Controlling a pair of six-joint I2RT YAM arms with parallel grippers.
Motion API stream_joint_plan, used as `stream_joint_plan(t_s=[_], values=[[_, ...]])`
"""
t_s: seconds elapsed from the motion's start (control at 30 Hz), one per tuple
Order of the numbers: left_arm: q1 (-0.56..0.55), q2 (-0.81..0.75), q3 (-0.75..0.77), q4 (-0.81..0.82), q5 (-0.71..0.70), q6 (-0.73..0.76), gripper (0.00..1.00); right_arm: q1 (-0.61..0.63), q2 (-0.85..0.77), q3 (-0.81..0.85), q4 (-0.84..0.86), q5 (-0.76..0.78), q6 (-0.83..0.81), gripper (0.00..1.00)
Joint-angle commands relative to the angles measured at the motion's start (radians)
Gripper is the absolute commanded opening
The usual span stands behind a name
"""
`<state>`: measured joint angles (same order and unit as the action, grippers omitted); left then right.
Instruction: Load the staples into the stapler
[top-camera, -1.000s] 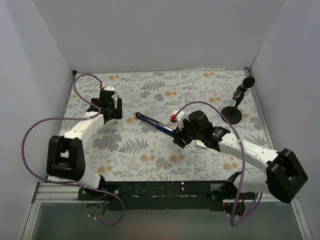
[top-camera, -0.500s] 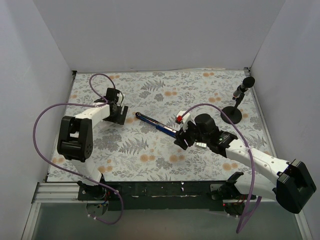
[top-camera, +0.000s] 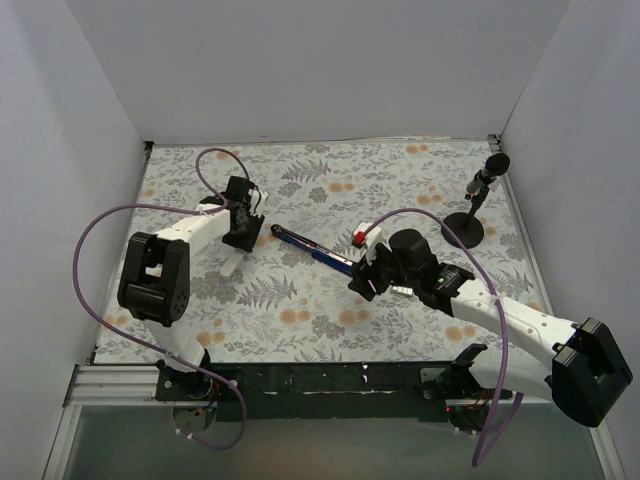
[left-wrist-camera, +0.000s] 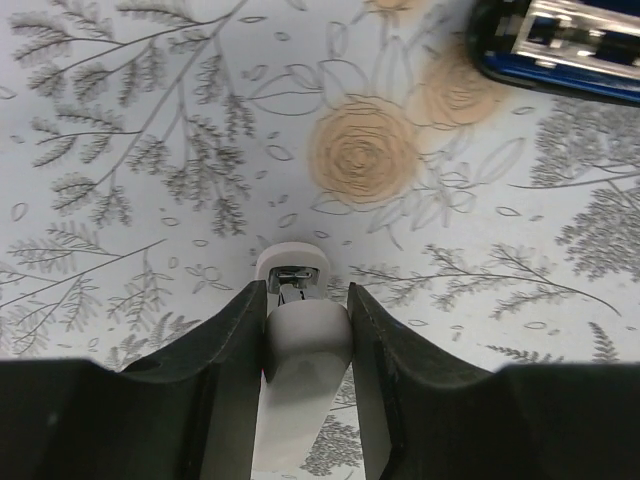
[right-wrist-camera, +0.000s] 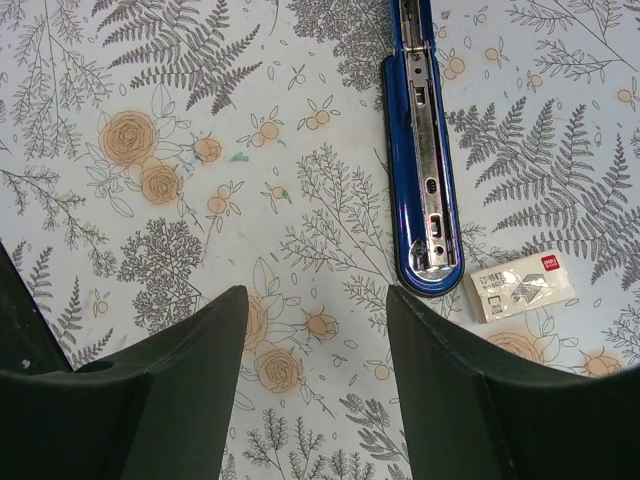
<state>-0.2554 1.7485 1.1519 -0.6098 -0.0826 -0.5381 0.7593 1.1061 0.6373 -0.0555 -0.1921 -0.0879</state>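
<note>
The blue stapler (top-camera: 312, 248) lies opened flat mid-table, its silvery rail facing up (right-wrist-camera: 420, 150); one end of the stapler (left-wrist-camera: 560, 45) shows at the top right of the left wrist view. The staples (right-wrist-camera: 520, 285) are a small pale pack with a red mark, lying just right of the stapler's rounded end and next to my right gripper (top-camera: 400, 290). That right gripper (right-wrist-camera: 315, 300) hovers open over bare cloth left of the pack, holding nothing. My left gripper (left-wrist-camera: 307, 300) is left of the stapler (top-camera: 238, 243), shut on a white tool (left-wrist-camera: 300, 350) with a metal tip.
A black microphone stand (top-camera: 465, 228) sits at the back right. White walls enclose the flowered tablecloth (top-camera: 300, 180) on three sides. Purple cables loop off both arms.
My left arm swung right toward the stapler and its gripper went from open to shut on the white tool. The right arm shifted slightly right, staying open.
</note>
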Motion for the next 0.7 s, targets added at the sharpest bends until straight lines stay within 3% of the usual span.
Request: stream_joint_plan(t_s=[0.0,0.03,0.13,0.33,0.47,0.67], values=[[-0.050,-0.064,-0.014,-0.033,0.038,-0.029,0.06,0.000,-0.017,-0.013,0.045,0.003,0.030,0.65],[-0.064,-0.064,-0.008,-0.047,0.049,-0.030,0.01,0.000,-0.018,-0.016,0.046,0.002,0.036,0.65],[-0.158,-0.078,0.003,-0.065,0.122,-0.052,0.00,0.000,-0.028,-0.021,0.042,0.020,0.066,0.64],[-0.448,-0.101,-0.020,0.021,0.230,-0.149,0.00,0.000,-0.090,-0.068,0.039,0.112,0.161,0.64],[-0.629,-0.052,-0.011,0.036,0.158,-0.169,0.03,-0.002,-0.190,-0.122,0.033,0.169,0.209,0.65],[-0.734,0.034,0.002,0.024,0.064,-0.178,0.10,0.000,-0.336,-0.189,-0.017,0.286,0.267,0.66]])
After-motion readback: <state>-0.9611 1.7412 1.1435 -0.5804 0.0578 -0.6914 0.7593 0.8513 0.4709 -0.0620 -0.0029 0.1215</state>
